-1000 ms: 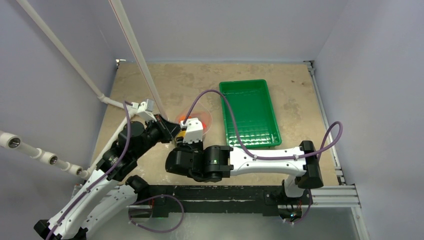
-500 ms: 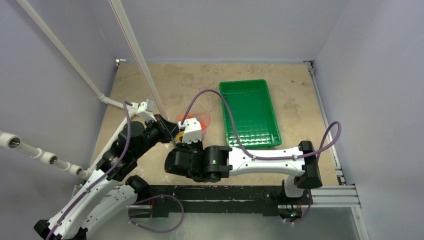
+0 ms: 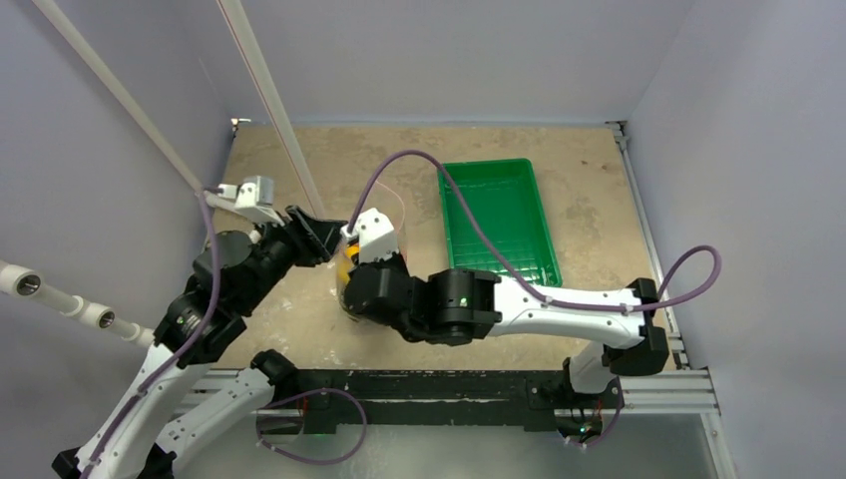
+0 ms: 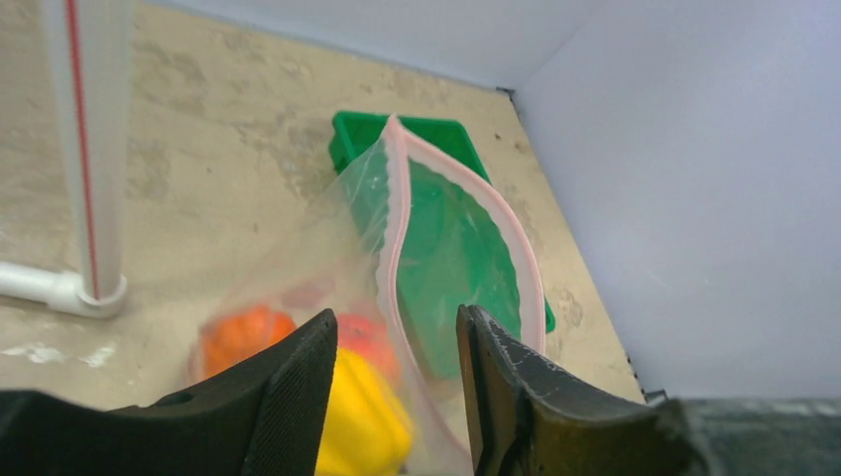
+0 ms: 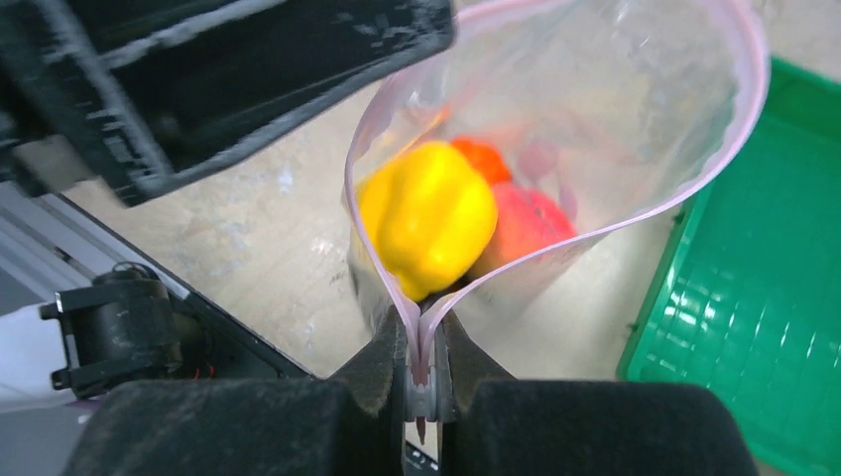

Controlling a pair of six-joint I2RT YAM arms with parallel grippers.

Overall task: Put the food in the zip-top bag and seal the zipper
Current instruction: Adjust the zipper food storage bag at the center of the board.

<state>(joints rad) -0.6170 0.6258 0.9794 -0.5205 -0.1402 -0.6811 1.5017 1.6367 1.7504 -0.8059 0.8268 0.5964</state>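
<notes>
The zip-top bag hangs mouth-open above the table, lifted by one end. My right gripper is shut on the pinkish zipper where its two strips meet. Inside lies the food: a yellow pepper, a red piece and an orange piece. My left gripper is open just left of the bag, and one zipper strip runs loosely between its fingers. From above, the yellow pepper shows under the right wrist, with the left gripper beside it.
The green tray sits to the right of the bag and looks to hold nothing. A white pole rises at the back left, with its foot on the table close to the left arm. Walls close in on three sides.
The right gripper has shut on the zipper's end and lifted the bag off the table. The left gripper has opened, and its arm has drawn back to the left.
</notes>
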